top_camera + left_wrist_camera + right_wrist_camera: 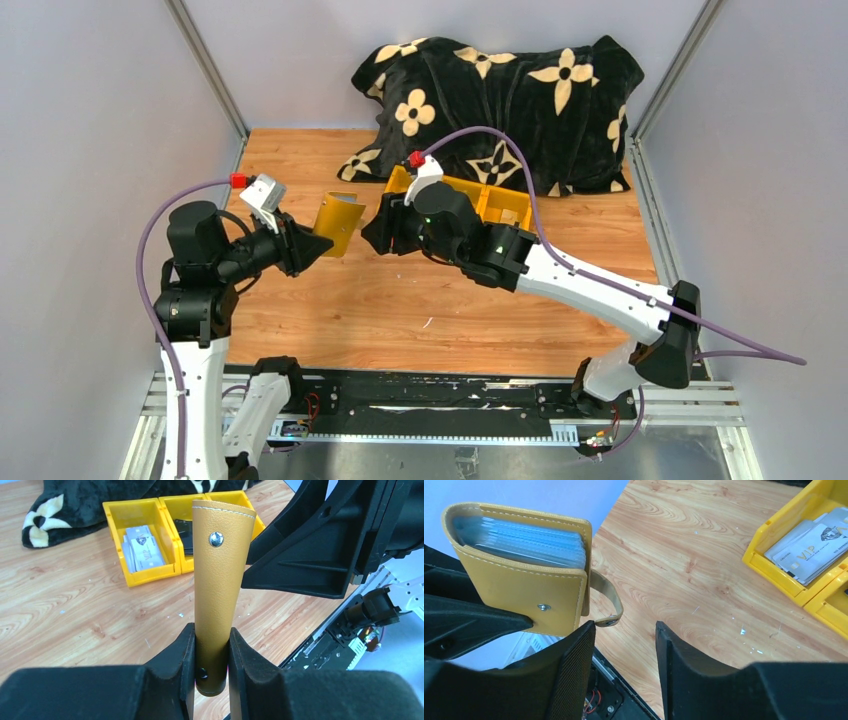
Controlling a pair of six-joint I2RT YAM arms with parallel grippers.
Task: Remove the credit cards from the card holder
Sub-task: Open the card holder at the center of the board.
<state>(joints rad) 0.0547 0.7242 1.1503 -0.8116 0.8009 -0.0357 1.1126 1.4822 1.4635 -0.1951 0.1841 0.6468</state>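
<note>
My left gripper (pixel 212 647) is shut on the lower end of the mustard-yellow card holder (pixel 220 580) and holds it upright above the table; both show in the top view, the holder (pixel 338 222) and the gripper (pixel 318 245). In the right wrist view the holder (pixel 519 587) is folded, its light-blue sleeves (pixel 524 540) show at the top edge, and its snap tab (pixel 606 597) hangs loose. My right gripper (pixel 625 630) is open and empty, just beside the tab. Several pale credit cards (pixel 809 550) lie in a yellow bin compartment. I cannot tell whether the sleeves hold cards.
The yellow three-compartment bin (pixel 505 205) stands at the back of the wooden table, behind my right gripper (pixel 372 232). Its middle compartment holds a black object (pixel 182 535). A black cushion with cream flowers (pixel 500 90) lies behind the bin. Grey walls close both sides.
</note>
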